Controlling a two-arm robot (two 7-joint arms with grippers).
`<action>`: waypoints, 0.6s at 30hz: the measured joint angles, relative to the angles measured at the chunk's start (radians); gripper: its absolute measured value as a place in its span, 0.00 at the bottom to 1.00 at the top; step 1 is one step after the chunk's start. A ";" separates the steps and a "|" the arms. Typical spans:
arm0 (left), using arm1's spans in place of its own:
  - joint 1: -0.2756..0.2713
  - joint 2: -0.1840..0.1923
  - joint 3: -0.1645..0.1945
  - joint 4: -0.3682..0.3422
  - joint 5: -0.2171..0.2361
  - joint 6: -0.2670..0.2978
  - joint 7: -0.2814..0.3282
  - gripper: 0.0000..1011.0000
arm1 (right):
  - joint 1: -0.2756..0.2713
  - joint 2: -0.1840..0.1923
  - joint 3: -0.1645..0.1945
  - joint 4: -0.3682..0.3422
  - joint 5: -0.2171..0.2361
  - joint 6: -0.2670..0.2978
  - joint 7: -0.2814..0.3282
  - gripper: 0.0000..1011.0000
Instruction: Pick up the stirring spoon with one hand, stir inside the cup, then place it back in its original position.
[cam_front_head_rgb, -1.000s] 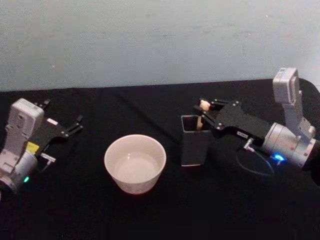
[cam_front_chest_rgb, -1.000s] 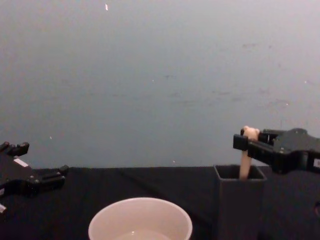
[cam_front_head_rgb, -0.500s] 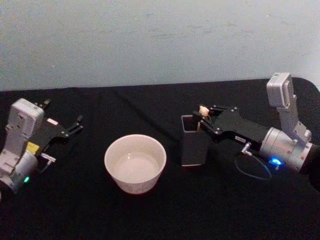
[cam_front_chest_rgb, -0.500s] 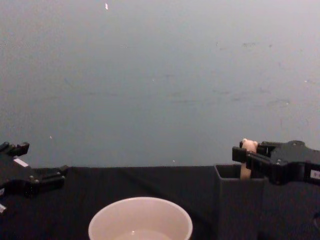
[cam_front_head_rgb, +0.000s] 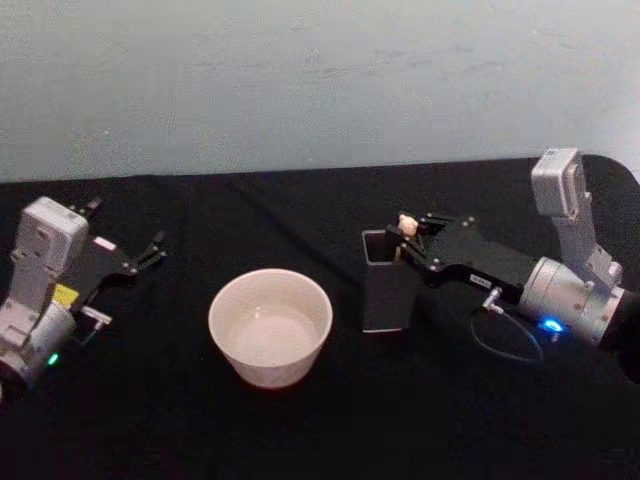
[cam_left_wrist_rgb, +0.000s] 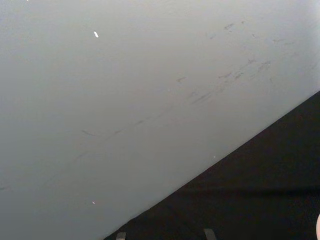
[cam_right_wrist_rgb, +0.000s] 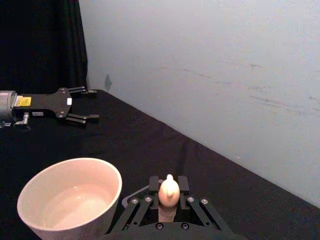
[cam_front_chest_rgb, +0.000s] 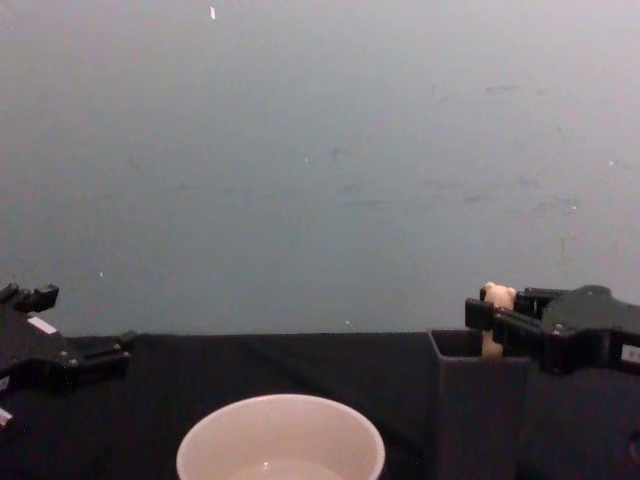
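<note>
The stirring spoon stands upright in the dark grey square holder, its original position. Only its pale bear-head top and a bit of the handle show above the rim; the bowl is hidden inside. My right gripper reaches in from the right, level with the holder's top, and is shut on the spoon's handle just under the bear head. The cream-white cup sits to the left of the holder, apart from it. My left gripper rests open at the far left.
A black cloth covers the table, with a pale wall behind it. A thin cable loops under the right wrist. Open cloth lies between the left gripper and the cup.
The right gripper has come down with the spoon, so the handle has sunk deeper into the holder. The left arm and the cup have stayed put.
</note>
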 joint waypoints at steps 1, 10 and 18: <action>0.000 0.000 0.000 0.000 0.000 0.000 0.000 0.99 | 0.000 0.000 0.000 0.000 0.000 0.000 0.000 0.21; 0.000 0.000 0.000 0.000 0.000 0.000 0.000 0.99 | 0.001 0.000 0.000 0.000 0.001 0.000 0.001 0.41; 0.000 0.000 0.000 0.000 0.000 0.000 0.000 0.99 | 0.001 0.000 0.001 0.000 0.001 -0.001 0.002 0.69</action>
